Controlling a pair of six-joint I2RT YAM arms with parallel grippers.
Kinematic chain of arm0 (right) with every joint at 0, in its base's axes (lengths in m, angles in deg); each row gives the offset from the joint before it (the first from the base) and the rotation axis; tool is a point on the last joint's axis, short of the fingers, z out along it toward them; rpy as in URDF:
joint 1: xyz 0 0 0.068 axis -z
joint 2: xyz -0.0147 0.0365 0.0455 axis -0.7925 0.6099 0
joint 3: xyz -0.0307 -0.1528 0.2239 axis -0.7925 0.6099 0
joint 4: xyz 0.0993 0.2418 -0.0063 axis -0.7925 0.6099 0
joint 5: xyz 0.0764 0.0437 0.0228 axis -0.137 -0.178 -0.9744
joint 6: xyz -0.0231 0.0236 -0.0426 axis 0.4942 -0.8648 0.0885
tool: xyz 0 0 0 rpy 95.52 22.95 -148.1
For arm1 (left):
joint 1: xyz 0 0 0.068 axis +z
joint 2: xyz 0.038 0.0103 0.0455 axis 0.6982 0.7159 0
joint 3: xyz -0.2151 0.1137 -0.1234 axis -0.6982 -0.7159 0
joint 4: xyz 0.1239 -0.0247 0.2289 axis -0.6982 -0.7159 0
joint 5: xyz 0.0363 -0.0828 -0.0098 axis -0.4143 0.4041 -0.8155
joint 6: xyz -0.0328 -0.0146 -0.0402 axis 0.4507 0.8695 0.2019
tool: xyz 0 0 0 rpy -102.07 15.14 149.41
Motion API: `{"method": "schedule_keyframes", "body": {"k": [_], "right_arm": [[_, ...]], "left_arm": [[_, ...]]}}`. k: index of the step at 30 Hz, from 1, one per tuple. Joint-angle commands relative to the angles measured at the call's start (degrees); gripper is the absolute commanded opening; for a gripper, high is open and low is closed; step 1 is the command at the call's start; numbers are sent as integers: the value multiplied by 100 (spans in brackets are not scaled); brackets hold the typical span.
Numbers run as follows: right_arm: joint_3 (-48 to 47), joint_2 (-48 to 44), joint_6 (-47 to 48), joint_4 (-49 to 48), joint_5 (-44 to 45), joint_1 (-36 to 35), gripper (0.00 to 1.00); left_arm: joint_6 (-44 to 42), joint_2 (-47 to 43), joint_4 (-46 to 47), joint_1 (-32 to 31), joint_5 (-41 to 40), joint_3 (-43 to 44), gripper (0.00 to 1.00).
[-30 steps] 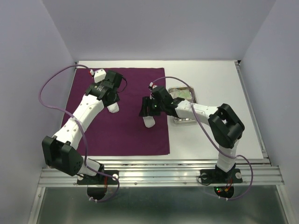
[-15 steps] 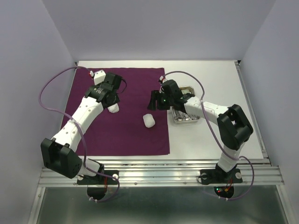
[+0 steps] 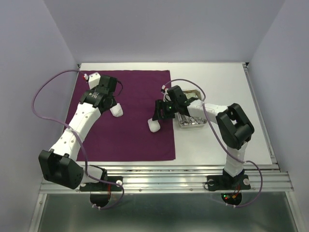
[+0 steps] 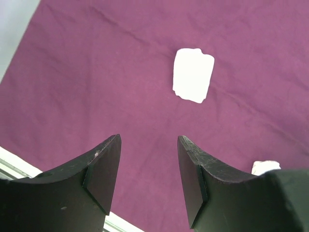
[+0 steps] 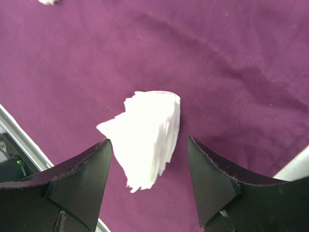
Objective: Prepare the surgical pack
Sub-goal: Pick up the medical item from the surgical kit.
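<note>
I see my right tool (image 5: 147, 142) wide open above the gauze stack (image 5: 145, 145) on the drape (image 5: 241, 72), the stack's long axis slanting across its opening.

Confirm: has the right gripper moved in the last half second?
Yes. The right gripper slid left, away from the steel tray, toward the gauze pad.

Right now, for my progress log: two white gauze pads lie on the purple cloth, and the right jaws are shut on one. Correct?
Not quite. The right wrist view shows the right jaws open, with the gauze pad lying loose on the purple cloth. The rest holds.
</note>
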Motion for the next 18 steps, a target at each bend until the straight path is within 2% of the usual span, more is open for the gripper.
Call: {"method": "schedule_keyframes", "body": {"k": [1, 18], "right_arm": [[15, 198, 174, -70, -489, 24, 69], [394, 419, -1, -677, -1078, 24, 61]], "left_arm": [[-193, -207, 64, 127, -65, -37, 61], [-360, -216, 213, 259, 198, -72, 61]]}}
